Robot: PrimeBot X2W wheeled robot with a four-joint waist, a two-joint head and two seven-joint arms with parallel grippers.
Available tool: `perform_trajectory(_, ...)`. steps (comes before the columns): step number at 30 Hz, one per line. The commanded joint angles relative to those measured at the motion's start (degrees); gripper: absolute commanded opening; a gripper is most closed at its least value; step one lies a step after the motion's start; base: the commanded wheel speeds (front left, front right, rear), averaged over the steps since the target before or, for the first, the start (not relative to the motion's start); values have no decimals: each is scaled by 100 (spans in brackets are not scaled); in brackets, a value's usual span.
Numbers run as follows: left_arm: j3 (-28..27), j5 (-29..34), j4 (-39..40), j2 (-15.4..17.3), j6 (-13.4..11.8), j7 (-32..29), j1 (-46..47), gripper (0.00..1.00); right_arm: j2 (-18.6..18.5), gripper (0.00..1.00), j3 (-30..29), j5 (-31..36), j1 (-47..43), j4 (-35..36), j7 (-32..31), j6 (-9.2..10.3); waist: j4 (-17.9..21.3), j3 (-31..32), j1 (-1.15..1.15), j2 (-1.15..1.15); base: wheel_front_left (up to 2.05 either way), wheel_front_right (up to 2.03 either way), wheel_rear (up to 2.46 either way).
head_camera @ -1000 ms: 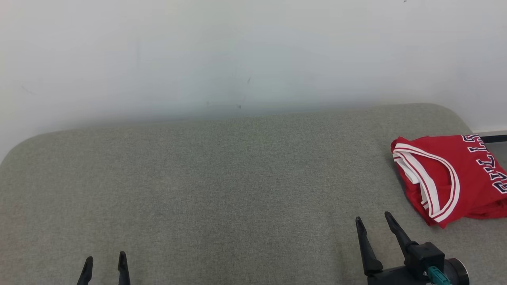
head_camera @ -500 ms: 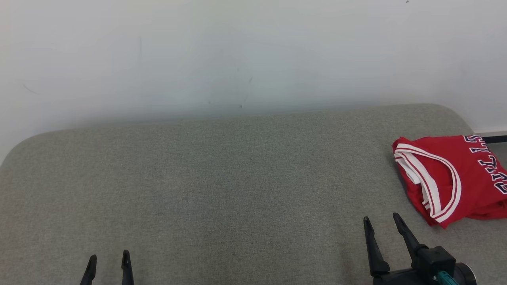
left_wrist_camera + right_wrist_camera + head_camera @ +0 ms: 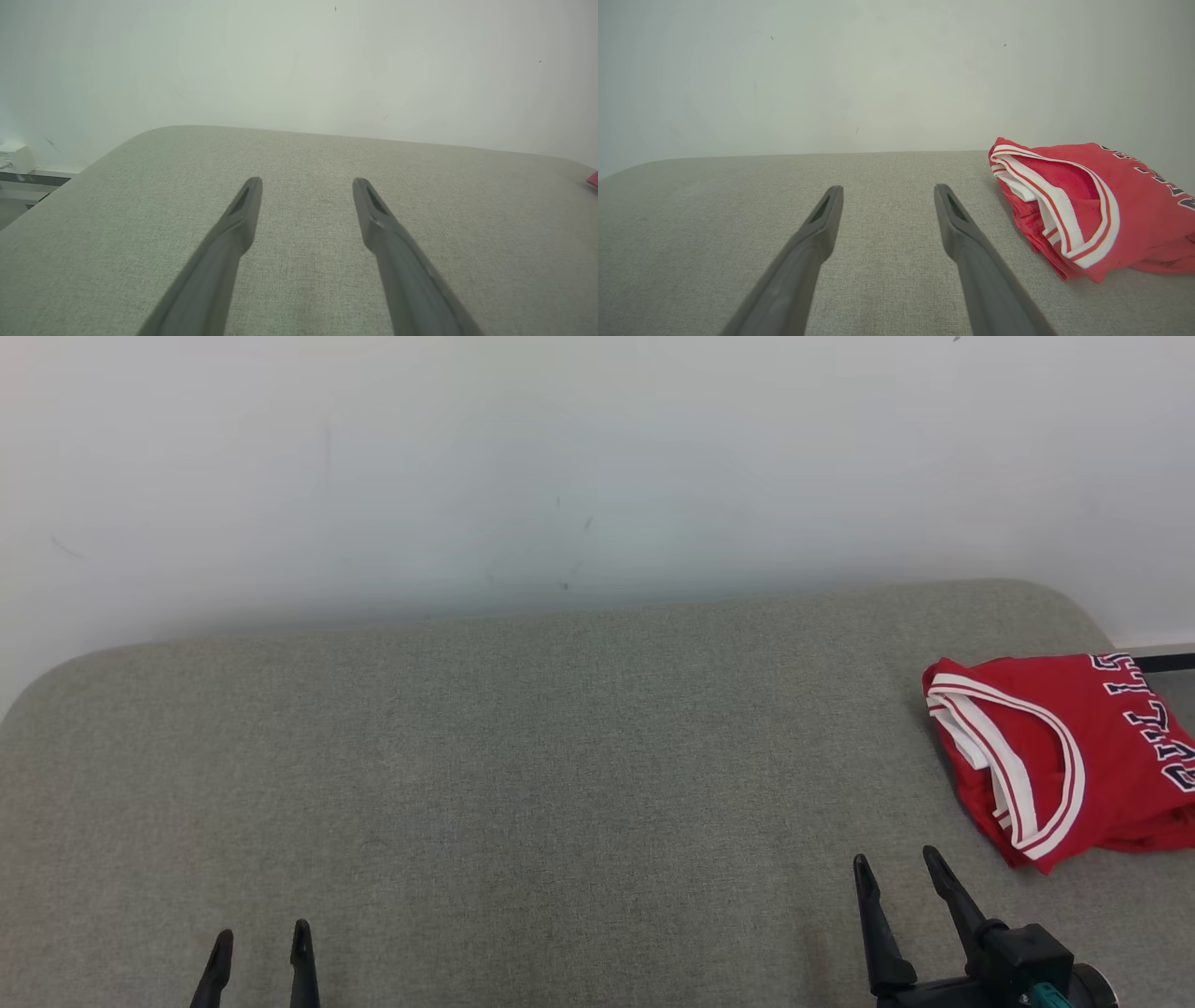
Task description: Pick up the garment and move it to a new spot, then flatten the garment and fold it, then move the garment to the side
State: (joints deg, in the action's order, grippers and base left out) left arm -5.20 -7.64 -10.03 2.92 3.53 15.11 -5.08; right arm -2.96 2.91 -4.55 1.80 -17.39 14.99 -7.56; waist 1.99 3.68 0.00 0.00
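Gaping empty, right pincer [image 3: 893, 856] sits near folded garment [image 3: 1111, 756]

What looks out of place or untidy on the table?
Nothing much. The jersey lies folded at the table's right end; its fold is a little loose, with the white trim bulging.

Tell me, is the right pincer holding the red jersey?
No, the right pincer stands open over the bare grey cushion, apart from the red jersey.

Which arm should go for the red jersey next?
Right. The right gripper is open, empty and close beside the red jersey at the right end of the grey surface. The left gripper, also open, sits far across at the left.
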Motion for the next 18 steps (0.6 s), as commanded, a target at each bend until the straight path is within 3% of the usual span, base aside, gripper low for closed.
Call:
perform_trajectory(1, -21, -4, -14, -4, -4, 1, 46, 100, 13, 100, 10, -67, -42, 10, 22, 18, -4, 5, 0, 0, 0, 0, 0)
perform_trajectory(18, 20, 50, 33, -4, -35, 1, -48, 100, 12, 100, 47, -133, -53, -6, 23, 18, 26, 12, 0, 0, 0, 0, 0)
